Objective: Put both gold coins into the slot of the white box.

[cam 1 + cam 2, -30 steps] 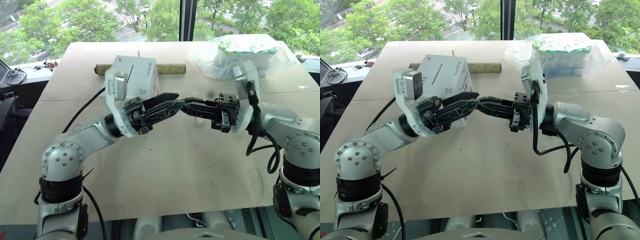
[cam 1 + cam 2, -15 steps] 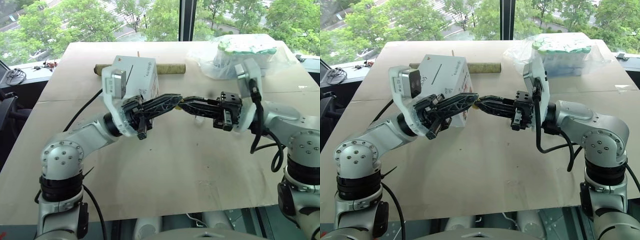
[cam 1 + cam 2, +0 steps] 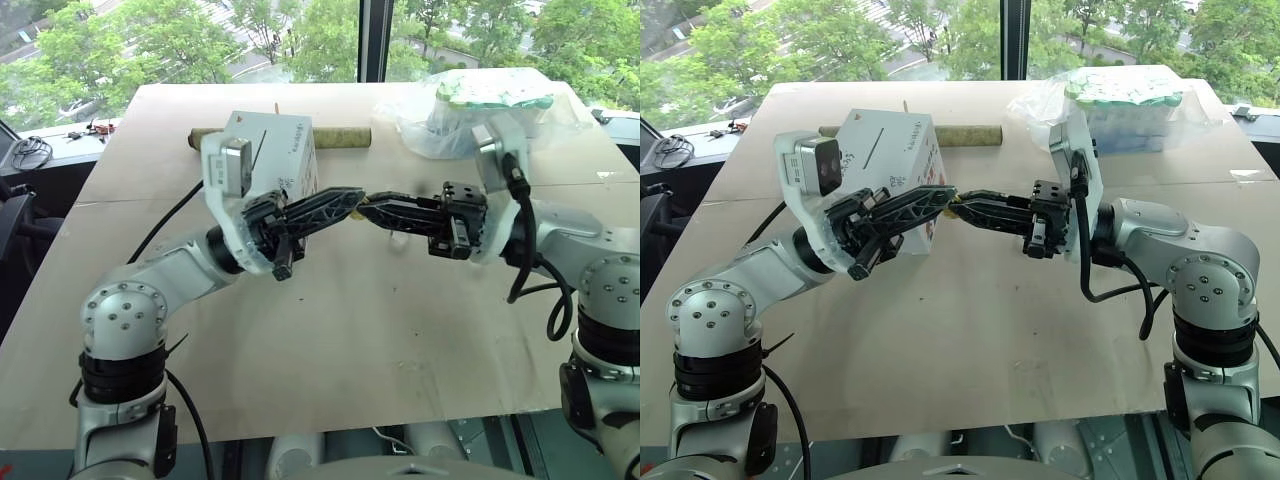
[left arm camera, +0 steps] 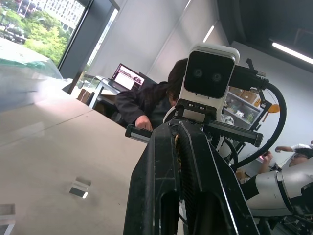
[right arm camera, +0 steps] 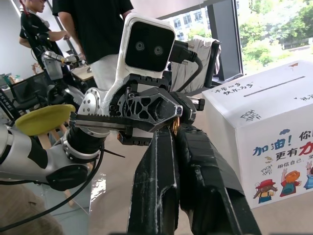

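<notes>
A: Above the middle of the pale brown paper-covered table [image 3: 330, 340], the left gripper [image 3: 357, 196] and the right gripper [image 3: 366, 210] meet tip to tip, both raised off the surface. What is the state of each?

B: Both sets of black fingers are clenched. A small yellow-gold speck [image 3: 953, 208] sits at the point where the tips meet; whether it is one of the gold coins, and which gripper grasps it, cannot be told.

A: Location of the white cardboard cube box with dark handwriting [image 3: 275, 150]?

B: It stands at the far left part of the table, just behind the left gripper. Its thin dark slot [image 3: 259, 145] lies on the top face.

A: Other items?

B: A brown cardboard tube [image 3: 340, 135] lies behind the box. A clear plastic bag with white-green contents [image 3: 480, 110] rests at the far right. Two small clear plastic pieces [image 4: 78, 188] lie on the table.
</notes>
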`<state>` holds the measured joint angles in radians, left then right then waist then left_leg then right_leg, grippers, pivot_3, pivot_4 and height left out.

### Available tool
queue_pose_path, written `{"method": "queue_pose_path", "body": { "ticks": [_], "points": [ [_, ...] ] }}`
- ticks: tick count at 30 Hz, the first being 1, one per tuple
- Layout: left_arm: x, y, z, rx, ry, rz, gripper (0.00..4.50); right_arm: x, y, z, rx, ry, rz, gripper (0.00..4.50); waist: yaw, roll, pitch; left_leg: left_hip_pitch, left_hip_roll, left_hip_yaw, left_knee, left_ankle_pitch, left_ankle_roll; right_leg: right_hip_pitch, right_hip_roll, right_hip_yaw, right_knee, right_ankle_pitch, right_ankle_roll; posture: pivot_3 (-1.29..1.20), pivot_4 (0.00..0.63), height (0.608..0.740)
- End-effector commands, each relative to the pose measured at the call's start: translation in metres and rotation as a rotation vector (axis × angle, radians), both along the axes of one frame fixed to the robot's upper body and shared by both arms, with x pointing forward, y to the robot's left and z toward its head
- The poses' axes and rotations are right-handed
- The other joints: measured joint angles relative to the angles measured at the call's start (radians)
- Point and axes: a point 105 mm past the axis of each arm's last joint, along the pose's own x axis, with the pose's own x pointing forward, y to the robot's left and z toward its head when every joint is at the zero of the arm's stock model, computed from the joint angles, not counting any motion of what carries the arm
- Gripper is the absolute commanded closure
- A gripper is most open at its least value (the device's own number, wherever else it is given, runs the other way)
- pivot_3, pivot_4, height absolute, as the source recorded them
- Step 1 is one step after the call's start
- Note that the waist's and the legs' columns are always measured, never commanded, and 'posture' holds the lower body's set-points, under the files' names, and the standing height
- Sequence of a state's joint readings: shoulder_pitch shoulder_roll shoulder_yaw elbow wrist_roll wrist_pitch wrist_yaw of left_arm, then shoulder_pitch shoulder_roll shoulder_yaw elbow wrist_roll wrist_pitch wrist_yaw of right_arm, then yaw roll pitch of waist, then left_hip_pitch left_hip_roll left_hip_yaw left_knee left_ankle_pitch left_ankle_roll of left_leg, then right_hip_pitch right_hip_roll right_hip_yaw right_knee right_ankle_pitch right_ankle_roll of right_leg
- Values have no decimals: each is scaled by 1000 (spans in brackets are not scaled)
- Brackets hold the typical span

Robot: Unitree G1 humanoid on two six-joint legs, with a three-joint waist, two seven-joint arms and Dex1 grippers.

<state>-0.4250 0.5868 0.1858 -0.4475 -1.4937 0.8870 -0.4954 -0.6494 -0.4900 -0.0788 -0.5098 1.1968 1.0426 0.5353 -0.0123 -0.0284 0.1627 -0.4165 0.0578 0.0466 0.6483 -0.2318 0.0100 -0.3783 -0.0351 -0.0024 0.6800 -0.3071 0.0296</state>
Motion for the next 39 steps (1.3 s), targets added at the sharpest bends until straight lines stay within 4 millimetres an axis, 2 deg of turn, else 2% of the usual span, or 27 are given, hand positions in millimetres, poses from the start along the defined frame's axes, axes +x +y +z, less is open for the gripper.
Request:
{"method": "queue_pose_path", "body": {
  "ticks": [1, 11, 15, 19, 21, 25, 29, 32, 35, 39],
  "points": [
    [-2, -1, 1, -12, 13, -10, 4419, -3, -3, 12, 36, -53, -11, 4500, 0, 0, 0, 0, 0, 0, 0, 0, 0, 0, 0, 0, 0, 0, 0, 0, 150, 740],
    [5, 7, 10, -80, 58, 23, 4419, 0, -5, 12, 45, -18, -12, 4500, 0, 0, 0, 0, 0, 0, 0, 0, 0, 0, 0, 0, 0, 0, 0, 0, 150, 740],
    [6, 7, 11, -84, 60, 31, 4500, -1, -6, 11, 42, 7, 7, 3159, 0, 0, 0, 0, 0, 0, 0, 0, 0, 0, 0, 0, 0, 0, 0, 0, 150, 740],
    [8, 8, 12, -90, 65, 41, 4500, 7, -8, 11, 42, -2, -58, 1150, 0, 0, 0, 0, 0, 0, 0, 0, 0, 0, 0, 0, 0, 0, 0, 0, 150, 740],
    [9, 9, 13, -96, 67, 53, 4500, 8, -8, 11, 37, -6, -76, 353, 0, 0, 0, 0, 0, 0, 0, 0, 0, 0, 0, 0, 0, 0, 0, 0, 150, 740],
    [17, 16, 17, -112, 66, 103, 4500, 7, -13, 7, 0, -39, -99, 353, 1, 0, 0, 0, 0, 0, 0, 0, 0, 0, 0, 0, 0, 0, 0, 0, 150, 740],
    [32, 28, 21, -69, -5, 243, 4500, 2, -22, 0, -127, -238, -154, 353, 5, 0, 0, -1, -1, 0, 0, 0, 0, 0, 0, 0, -1, 0, 0, 0, 150, 740],
    [46, 43, 34, -29, -111, 423, 4500, -3, -37, -1, -211, -376, -193, 353, 8, 0, 0, -1, -1, 0, -1, 0, 0, 0, 0, 0, -2, 0, 0, 0, 150, 740],
    [58, 60, 51, 32, -246, 666, 4500, -5, -60, -7, -376, -474, -251, 353, 12, 0, 1, -1, -1, 0, -1, 0, 0, 0, 0, 0, -2, 0, 0, 0, 150, 740],
    [73, 71, 55, 134, -323, 881, 4500, -6, -74, -7, -454, -527, -267, 353, 10, -1, 1, 0, -1, 1, -1, 0, 0, 0, 0, 0, -2, 0, 0, 0, 150, 740]
  ]
}}
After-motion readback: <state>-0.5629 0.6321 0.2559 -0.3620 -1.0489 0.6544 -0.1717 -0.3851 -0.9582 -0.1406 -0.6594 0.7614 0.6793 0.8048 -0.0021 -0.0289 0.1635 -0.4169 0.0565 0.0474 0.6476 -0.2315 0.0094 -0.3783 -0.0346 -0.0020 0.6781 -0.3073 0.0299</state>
